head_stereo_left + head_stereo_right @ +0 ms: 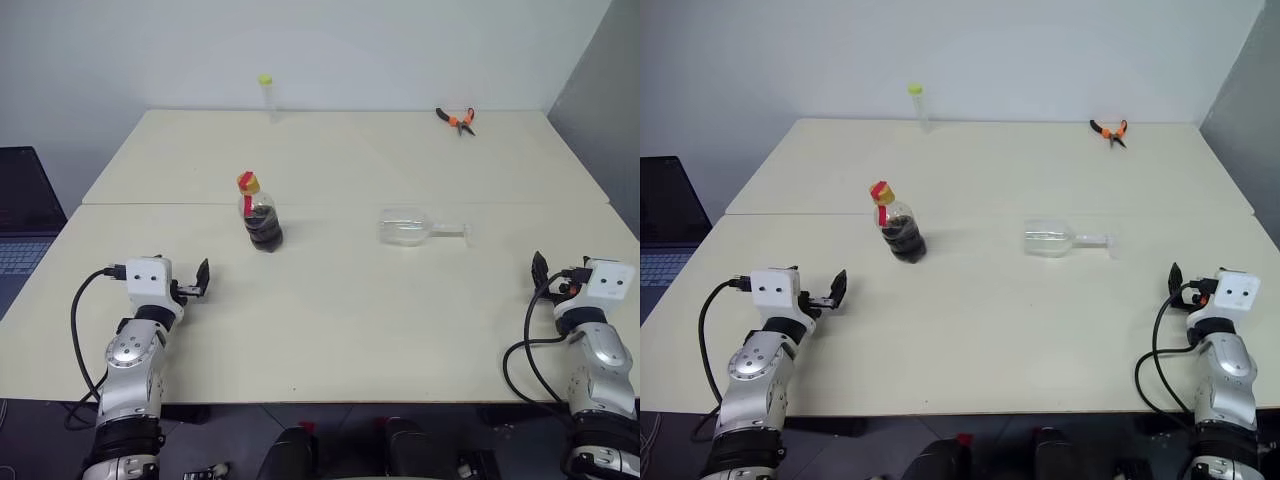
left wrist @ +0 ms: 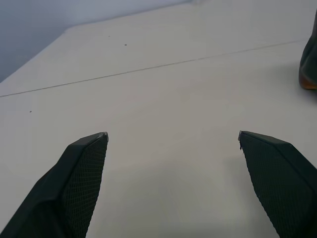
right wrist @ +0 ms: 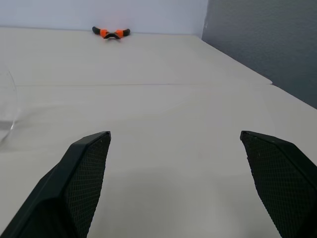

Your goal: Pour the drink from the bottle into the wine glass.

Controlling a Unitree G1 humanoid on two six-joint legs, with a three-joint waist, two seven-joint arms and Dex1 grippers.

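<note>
The bottle point(image 1: 262, 215) stands on the cream table point(image 1: 330, 320) left of centre, with a yellow cap, a red neck label and the dark drink point(image 1: 264, 231) filling its rounded base. To its right the wine glass point(image 1: 410, 228) lies on its side, empty, its stem and foot point(image 1: 466, 232) pointing right. My left gripper point(image 1: 198, 283) hovers open near the front left, short of the bottle, whose base edge point(image 2: 309, 64) shows in the left wrist view. At the front right my right gripper point(image 1: 543, 273) is open, holding nothing, short of the glass foot point(image 3: 7, 106).
A slim clear tube point(image 1: 266, 95) with a yellow-green cap stands at the table's far edge. Orange-handled pliers point(image 1: 456, 119) lie at the far right. A laptop point(image 1: 20, 225) sits off the table's left side. A seam point(image 1: 340, 203) runs across the table.
</note>
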